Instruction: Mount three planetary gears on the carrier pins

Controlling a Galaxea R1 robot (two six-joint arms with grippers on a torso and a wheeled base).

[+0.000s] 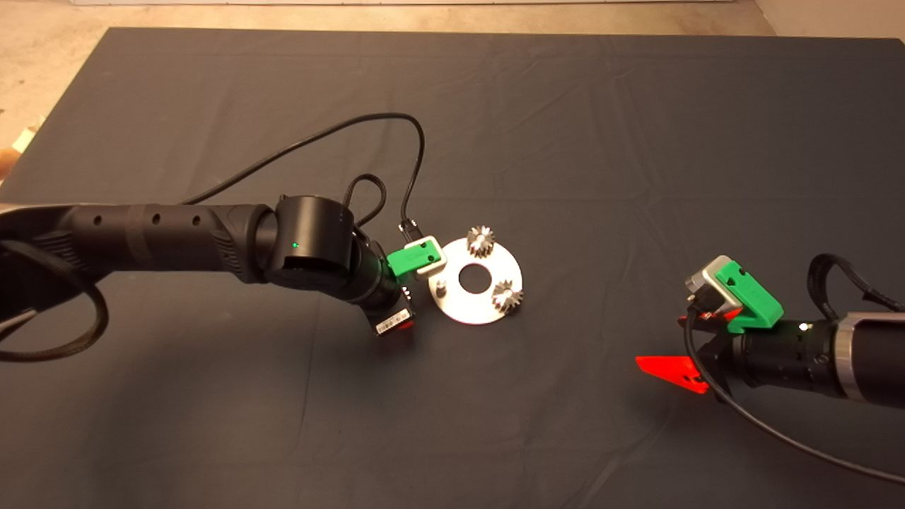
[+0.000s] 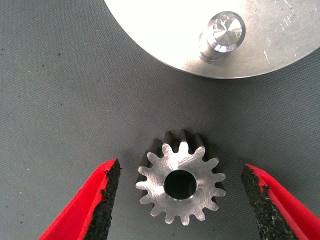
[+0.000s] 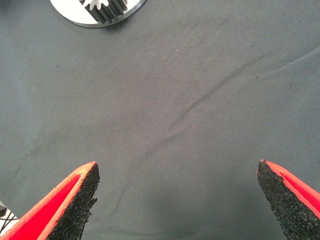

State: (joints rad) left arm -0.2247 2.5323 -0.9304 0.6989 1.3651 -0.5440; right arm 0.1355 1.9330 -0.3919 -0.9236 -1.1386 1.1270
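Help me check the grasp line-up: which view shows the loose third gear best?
The left wrist view: the loose gear lies flat on the mat between the open left gripper, just off the disc by the bare pin. In the head view the left arm hides it; the right wrist view misses it.

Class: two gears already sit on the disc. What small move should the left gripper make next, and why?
Probably close the left gripper on the third gear. It lies flat on the mat between the open fingers, untouched, just off the disc, whose last bare pin awaits it. The right gripper waits aside, open.
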